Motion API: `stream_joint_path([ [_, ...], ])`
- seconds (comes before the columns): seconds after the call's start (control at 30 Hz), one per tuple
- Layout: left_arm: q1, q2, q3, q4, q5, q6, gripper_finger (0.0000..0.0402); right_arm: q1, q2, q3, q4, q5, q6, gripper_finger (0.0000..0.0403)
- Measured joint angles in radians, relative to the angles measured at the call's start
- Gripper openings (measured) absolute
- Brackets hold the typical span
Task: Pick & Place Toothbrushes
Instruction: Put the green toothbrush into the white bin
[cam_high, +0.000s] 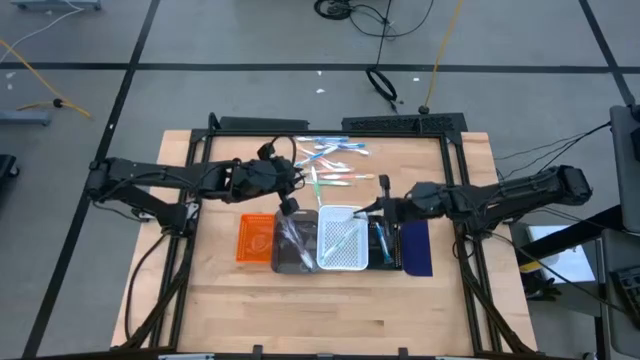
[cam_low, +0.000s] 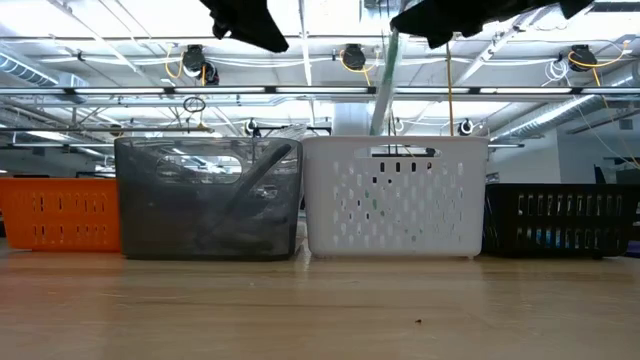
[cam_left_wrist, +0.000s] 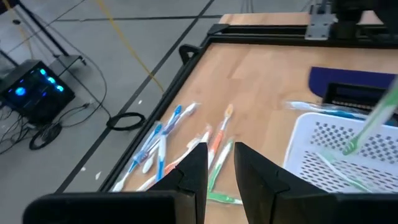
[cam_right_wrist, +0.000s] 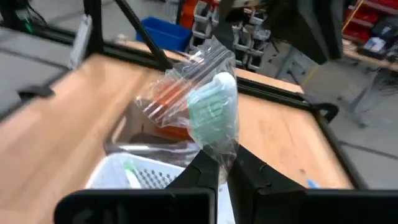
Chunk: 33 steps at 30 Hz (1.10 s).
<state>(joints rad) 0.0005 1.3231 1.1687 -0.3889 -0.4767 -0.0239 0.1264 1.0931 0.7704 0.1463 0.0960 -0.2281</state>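
Several wrapped toothbrushes (cam_high: 330, 160) in blue, white, orange and green lie loose on the far middle of the table, also in the left wrist view (cam_left_wrist: 186, 140). My left gripper (cam_high: 290, 204) (cam_left_wrist: 221, 165) hovers open near that pile, above the grey tray, touching nothing. My right gripper (cam_high: 378, 210) (cam_right_wrist: 222, 165) is shut on a green toothbrush (cam_right_wrist: 211, 109) in a clear wrapper, above the white tray (cam_high: 342, 262). That toothbrush shows as a pale green stick in the low view (cam_low: 385, 85) and in the left wrist view (cam_left_wrist: 373, 121). Green toothbrushes (cam_high: 335, 238) lie in the white tray. My right gripper pinches the green toothbrush between its two fingers by one end of its clear wrapper (cam_right_wrist: 217, 152). The fingers come from above, slanting from the table's right. The toothbrush hangs below them, slightly tilted, and its lower end (cam_low: 378, 128) dips behind the white tray's wall.
Five trays stand in a row on the table's middle: orange (cam_high: 255, 238), grey (cam_high: 293, 262), white, black (cam_high: 385, 262) with blue toothbrushes, navy (cam_high: 416, 248). The near half of the table (cam_high: 320, 310) is bare wood. Black frame rails (cam_high: 400, 122) run along the far edge.
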Motion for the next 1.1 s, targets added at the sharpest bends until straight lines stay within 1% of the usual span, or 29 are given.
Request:
stream_joint_path([
  [0.13,0.032,0.0,0.0,-0.011,0.0,-0.015,0.0081,0.06,0.038,0.0,-0.009,0.115,-0.053,0.0004],
  [0.2,0.046,0.0,0.0,-0.011,-0.001,-0.016,0.0081,0.077,0.061,0.001,-0.005,0.142,-0.07,0.0004],
  [0.3,0.062,0.0,0.0,-0.014,0.002,-0.019,0.0081,0.09,0.097,0.001,-0.007,0.15,-0.077,0.0004],
  [0.47,0.079,0.0,0.0,-0.014,0.013,-0.041,0.0081,0.093,0.154,0.02,-0.033,0.219,-0.088,0.0004],
  [0.57,0.086,0.0,0.0,-0.022,0.013,-0.043,0.0081,0.093,0.19,0.054,-0.056,0.222,-0.1,0.0004],
  [0.7,0.091,0.0,0.0,-0.029,0.013,-0.05,0.0081,0.093,0.247,0.111,-0.136,0.222,-0.108,0.0004],
  [0.83,0.092,0.001,0.0,-0.03,0.014,-0.056,0.0081,0.092,0.303,0.16,-0.202,0.268,-0.111,0.0004],
  [0.97,0.092,0.001,0.0,-0.039,0.015,-0.058,0.0081,0.092,0.334,0.174,-0.213,0.269,-0.126,0.0005],
  [1.03,0.093,0.001,0.0,-0.04,0.015,-0.062,0.0081,0.092,0.334,0.174,-0.225,0.266,-0.132,0.0016],
  [1.1,0.097,0.001,0.0,-0.044,0.016,-0.064,0.0081,0.092,0.333,0.174,-0.227,0.266,-0.125,0.0036],
])
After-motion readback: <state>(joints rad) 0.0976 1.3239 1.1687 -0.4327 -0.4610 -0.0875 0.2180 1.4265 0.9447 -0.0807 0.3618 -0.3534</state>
